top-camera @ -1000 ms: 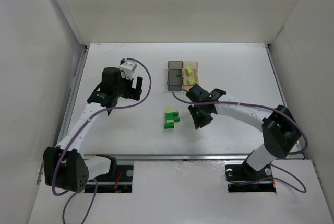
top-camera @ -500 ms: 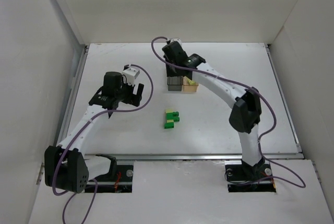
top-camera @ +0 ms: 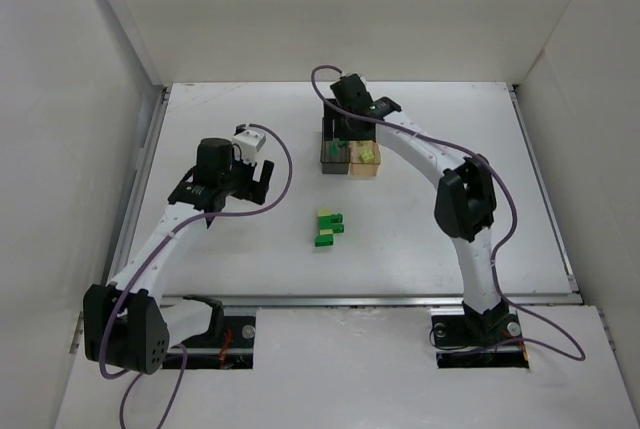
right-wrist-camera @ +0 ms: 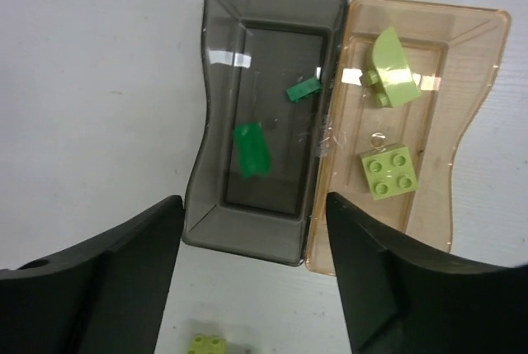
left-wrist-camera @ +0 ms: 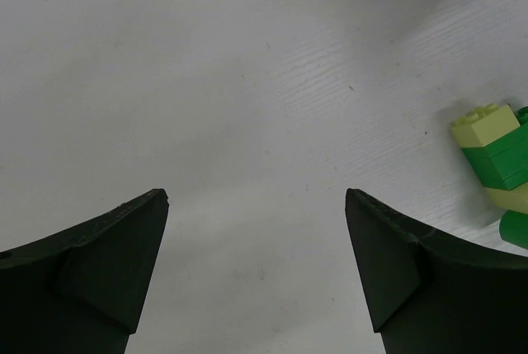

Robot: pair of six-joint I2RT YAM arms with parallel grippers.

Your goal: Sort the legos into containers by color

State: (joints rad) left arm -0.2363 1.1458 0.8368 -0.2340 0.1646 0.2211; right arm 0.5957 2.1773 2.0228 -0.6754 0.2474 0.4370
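The right claw (right-wrist-camera: 254, 199) is held over the two joined boxes at the far side of the table (top-camera: 450, 239), its fingers spread wide with nothing between them. In the dark grey box (right-wrist-camera: 216, 156) two dark green pieces (right-wrist-camera: 250, 148) are seen lying flat, and in the pale tan box (right-wrist-camera: 441, 98) two yellow-green bricks (right-wrist-camera: 388, 172) are seen, so the colours sorted so far appear to be kept apart. A small heap of bricks (top-camera: 328, 228) is left on the table nearer the arm bases, well apart from the boxes, and one pale brick (right-wrist-camera: 210, 344) of it is glimpsed at the lower edge of the right wrist view. The left claw (left-wrist-camera: 256, 195) is also wide and empty, held over bare table with the heap off to one side. Trouble is most likely to come from that heap: dark and pale bricks look to be stacked or pressed together, so a mixed clump could be lifted and dropped into one box. The light boxes could also be nudged by a descending finger.
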